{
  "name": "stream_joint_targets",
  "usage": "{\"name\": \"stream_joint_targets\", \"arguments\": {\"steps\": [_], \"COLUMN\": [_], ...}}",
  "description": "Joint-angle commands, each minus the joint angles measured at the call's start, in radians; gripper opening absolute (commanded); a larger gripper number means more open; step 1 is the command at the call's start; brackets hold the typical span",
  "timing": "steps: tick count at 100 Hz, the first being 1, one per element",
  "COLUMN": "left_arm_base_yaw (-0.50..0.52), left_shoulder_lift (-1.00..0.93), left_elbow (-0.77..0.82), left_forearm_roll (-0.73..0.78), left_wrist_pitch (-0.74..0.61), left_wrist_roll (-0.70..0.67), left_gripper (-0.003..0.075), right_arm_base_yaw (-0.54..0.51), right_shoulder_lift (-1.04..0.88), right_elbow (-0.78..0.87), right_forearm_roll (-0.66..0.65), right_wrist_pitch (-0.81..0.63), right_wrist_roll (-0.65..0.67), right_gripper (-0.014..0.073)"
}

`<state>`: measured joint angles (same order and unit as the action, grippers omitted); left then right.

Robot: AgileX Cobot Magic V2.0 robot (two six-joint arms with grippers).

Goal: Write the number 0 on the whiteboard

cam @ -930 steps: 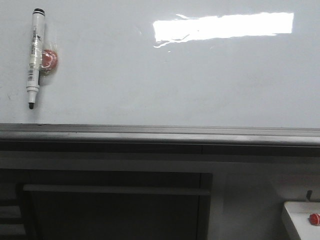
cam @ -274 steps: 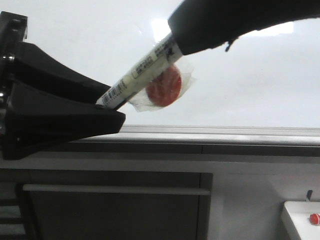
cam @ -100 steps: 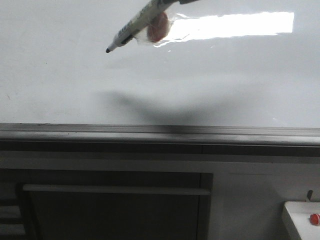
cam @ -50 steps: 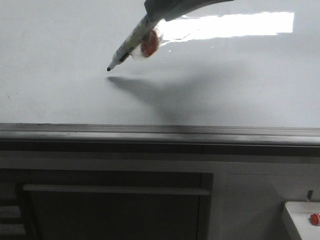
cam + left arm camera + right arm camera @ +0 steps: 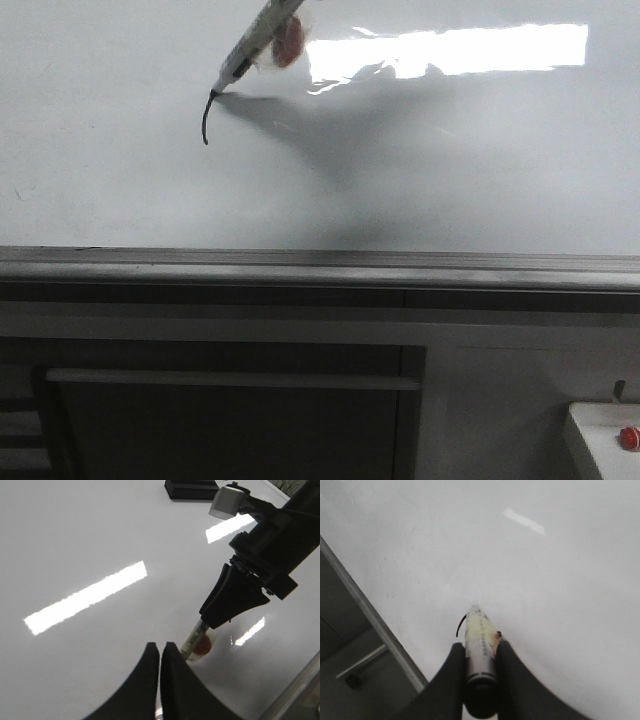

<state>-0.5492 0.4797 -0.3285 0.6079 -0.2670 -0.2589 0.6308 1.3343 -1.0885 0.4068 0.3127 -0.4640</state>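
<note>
The whiteboard fills the upper front view, with a bright glare. Of the number 0 only a short curved black stroke shows; it is also in the right wrist view. My right gripper is shut on a white marker with a red disc taped to it. The marker slants down from the top edge, its tip touching the stroke's upper end. In the left wrist view my left gripper is shut and empty, apart from the board, near the right gripper and marker.
A grey metal ledge runs along the board's lower edge. Below it is a dark cabinet with a horizontal bar handle. A white box with a red button sits at the lower right. A black object lies at the board's far side.
The marker tip came down onto the board, then moved upward along it, leaving a short black stroke. The right gripper rose out of the front view's top edge.
</note>
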Motion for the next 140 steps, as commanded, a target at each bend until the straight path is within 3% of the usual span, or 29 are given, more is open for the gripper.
{"name": "stream_joint_targets", "arguments": {"steps": [1, 28, 65, 105, 140], "left_arm_base_yaw": [-0.004, -0.004, -0.004, -0.004, -0.004], "left_shoulder_lift": [0.001, 0.001, 0.001, 0.001, 0.001], "left_elbow": [-0.027, -0.027, -0.027, -0.027, -0.027], "left_forearm_roll": [-0.024, -0.024, -0.024, -0.024, -0.024], "left_wrist_pitch": [-0.056, -0.056, -0.060, -0.079, -0.079], "left_wrist_roll": [-0.013, -0.013, -0.013, -0.013, -0.013], "left_gripper": [-0.0020, -0.0020, -0.0020, -0.0020, -0.0020], "right_arm_base_yaw": [-0.033, -0.123, -0.124, -0.006, 0.014], "right_shoulder_lift": [-0.030, -0.092, -0.121, -0.043, 0.020], "right_elbow": [-0.057, -0.039, 0.088, 0.100, -0.048], "right_forearm_roll": [-0.020, -0.020, 0.016, 0.021, -0.006], "right_wrist_pitch": [-0.031, 0.077, 0.125, 0.036, 0.043], "right_wrist_roll": [-0.009, -0.009, -0.005, -0.005, -0.011], "right_gripper": [-0.0067, -0.0066, -0.0066, -0.0066, -0.0066]}}
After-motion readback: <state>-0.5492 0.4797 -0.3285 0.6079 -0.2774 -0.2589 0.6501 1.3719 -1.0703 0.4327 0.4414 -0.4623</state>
